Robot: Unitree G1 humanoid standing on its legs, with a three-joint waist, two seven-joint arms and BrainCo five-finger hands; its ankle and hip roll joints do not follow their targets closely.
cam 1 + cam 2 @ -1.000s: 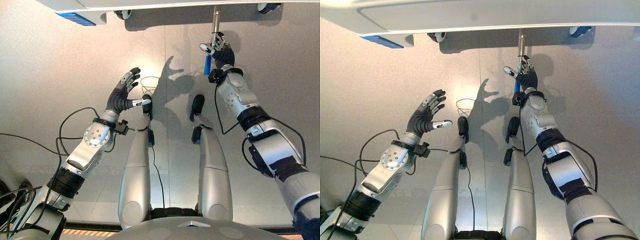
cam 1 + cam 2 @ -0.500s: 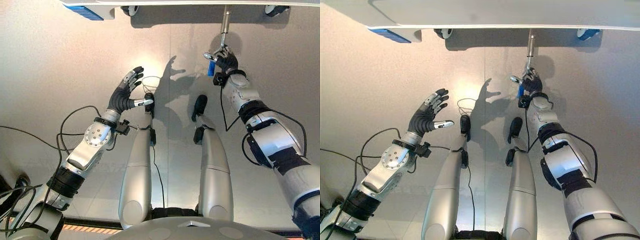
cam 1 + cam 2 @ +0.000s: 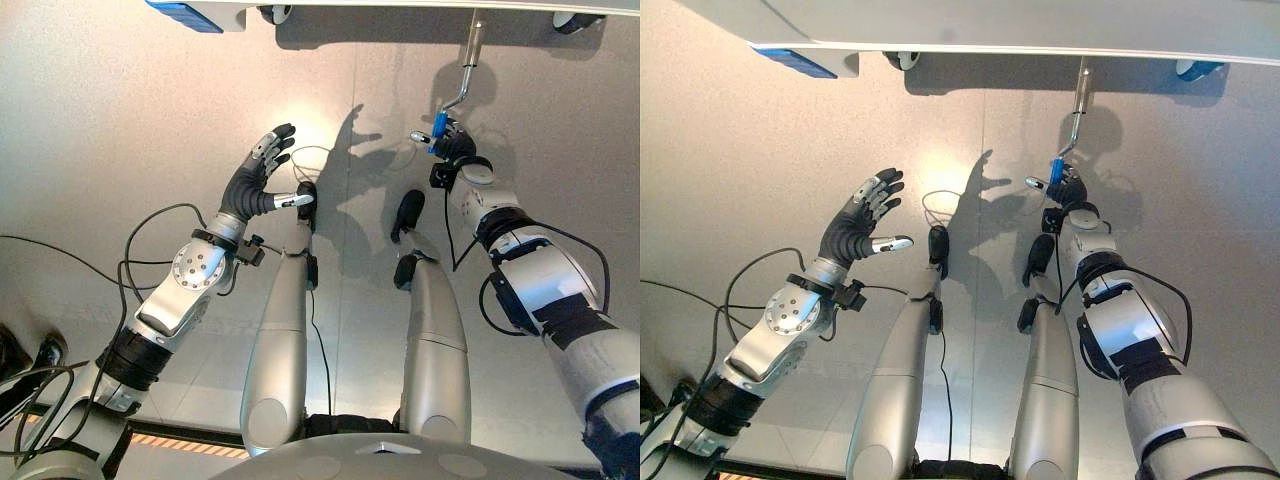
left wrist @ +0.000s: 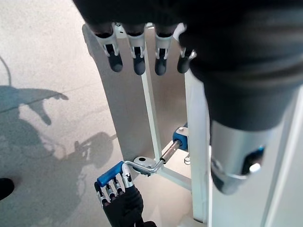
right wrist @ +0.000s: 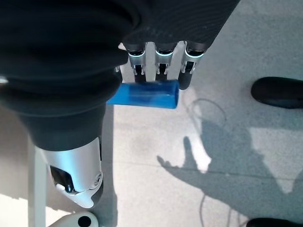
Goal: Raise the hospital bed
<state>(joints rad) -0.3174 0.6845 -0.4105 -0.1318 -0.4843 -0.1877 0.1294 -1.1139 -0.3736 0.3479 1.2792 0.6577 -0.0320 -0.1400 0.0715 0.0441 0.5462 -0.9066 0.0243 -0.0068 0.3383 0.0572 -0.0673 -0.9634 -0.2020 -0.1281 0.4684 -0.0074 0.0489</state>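
1. Bed (image 3: 400,5) edge runs along the frame's top; its crank (image 3: 462,75) hangs down at upper right.
2. Right hand (image 3: 450,146) is open at the crank's blue grip (image 5: 147,94).
3. Left hand (image 3: 255,180) hovers mid-left, fingers spread, holding nothing.

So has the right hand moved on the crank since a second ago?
Yes. The right hand, open at the blue crank handle, has swung down and away from the bed frame, and the crank arm now shows bent.
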